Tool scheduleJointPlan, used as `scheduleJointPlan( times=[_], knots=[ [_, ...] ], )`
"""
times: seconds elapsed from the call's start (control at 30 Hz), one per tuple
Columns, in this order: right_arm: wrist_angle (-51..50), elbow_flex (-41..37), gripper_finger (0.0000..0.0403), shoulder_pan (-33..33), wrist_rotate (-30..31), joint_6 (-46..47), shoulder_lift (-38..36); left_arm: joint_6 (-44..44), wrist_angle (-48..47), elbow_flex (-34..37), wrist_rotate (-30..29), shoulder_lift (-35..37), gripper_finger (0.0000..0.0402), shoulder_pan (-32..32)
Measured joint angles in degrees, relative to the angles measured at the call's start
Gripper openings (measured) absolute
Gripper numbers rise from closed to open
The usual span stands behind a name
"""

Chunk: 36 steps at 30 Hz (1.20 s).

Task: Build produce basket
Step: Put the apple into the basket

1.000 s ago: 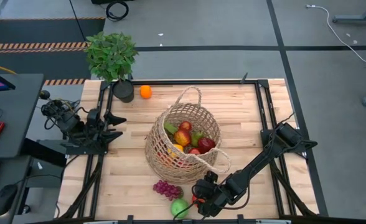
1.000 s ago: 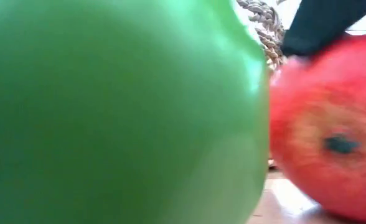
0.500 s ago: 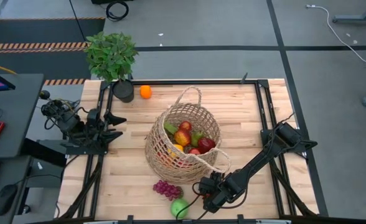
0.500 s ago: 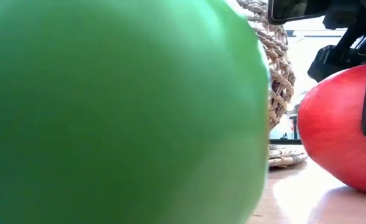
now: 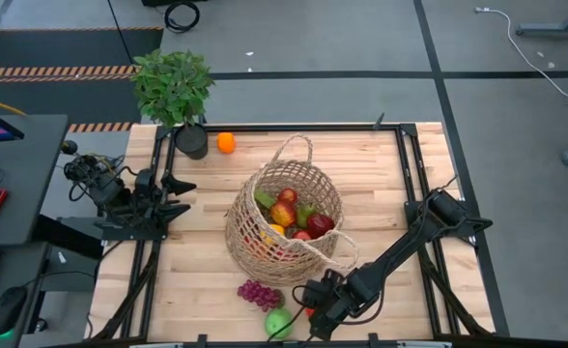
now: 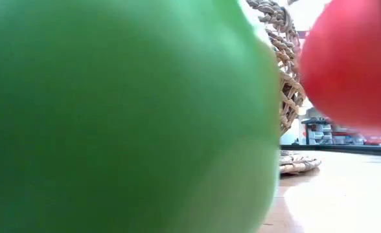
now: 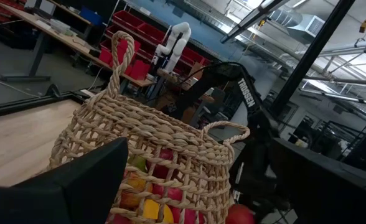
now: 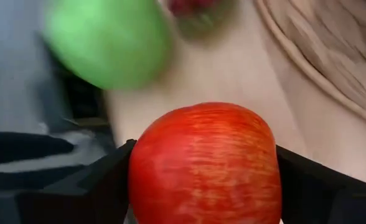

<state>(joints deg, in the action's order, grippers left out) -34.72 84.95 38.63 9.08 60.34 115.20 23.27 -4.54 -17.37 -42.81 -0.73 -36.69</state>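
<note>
Right gripper at near edge of table, fingers clamped either side of red apple, apple lifted clear of wood in low view. Wicker basket mid-table, several fruits already inside: red, green, yellow. Left out: green apple just left of held one, purple grapes beside it, orange at far edge by potted plant. Left gripper parked at left side, fingers spread wide, holding nothing. Judgement: well past halfway.
</note>
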Motion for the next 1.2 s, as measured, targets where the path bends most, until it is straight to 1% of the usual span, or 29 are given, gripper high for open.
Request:
scheduleJointPlan(
  times=[0.1,0.2,0.3,0.43,0.5,0.8,0.97,1.1,1.13,1.2],
  knots=[
    [3.45,3.36,0.0317,-0.23,0.00,-0.74,0.00,0.04,0.00,0.00,0.00,0.00,0.0396,0.01],
    [4.31,8.84,0.0317,-0.49,0.20,-2.65,0.00,0.04,0.00,0.00,0.00,0.00,0.0396,0.01],
    [3.59,14.47,0.0317,-0.93,3.39,-6.30,-0.02,-0.01,0.00,0.00,0.00,0.00,0.0396,0.00],
    [0.87,21.57,0.0317,-2.04,9.60,-10.51,-0.10,0.01,0.00,0.00,0.00,0.00,0.0396,0.00],
    [-0.47,24.28,0.0317,-2.75,11.66,-12.72,-0.11,0.03,0.00,0.00,0.00,0.00,0.0396,0.00],
    [-4.18,35.21,0.0317,-5.09,16.03,-23.09,-0.11,0.01,0.00,0.00,0.00,0.00,0.0396,0.01],
    [-13.60,42.40,0.0317,-5.92,18.35,-24.45,-0.11,0.01,0.00,0.00,0.00,0.00,0.0396,-0.01],
    [-17.98,48.89,0.0317,-6.50,20.38,-27.90,-0.11,0.00,0.00,0.00,0.00,0.00,0.0396,-0.01],
    [-18.08,50.08,0.0317,-6.72,20.62,-28.96,-0.12,0.04,0.00,0.00,0.00,0.00,0.0396,0.00],
    [-16.81,49.64,0.0317,-7.16,20.85,-30.57,-1.40,-0.01,0.00,0.00,0.00,0.00,0.0396,0.00]
  ],
)
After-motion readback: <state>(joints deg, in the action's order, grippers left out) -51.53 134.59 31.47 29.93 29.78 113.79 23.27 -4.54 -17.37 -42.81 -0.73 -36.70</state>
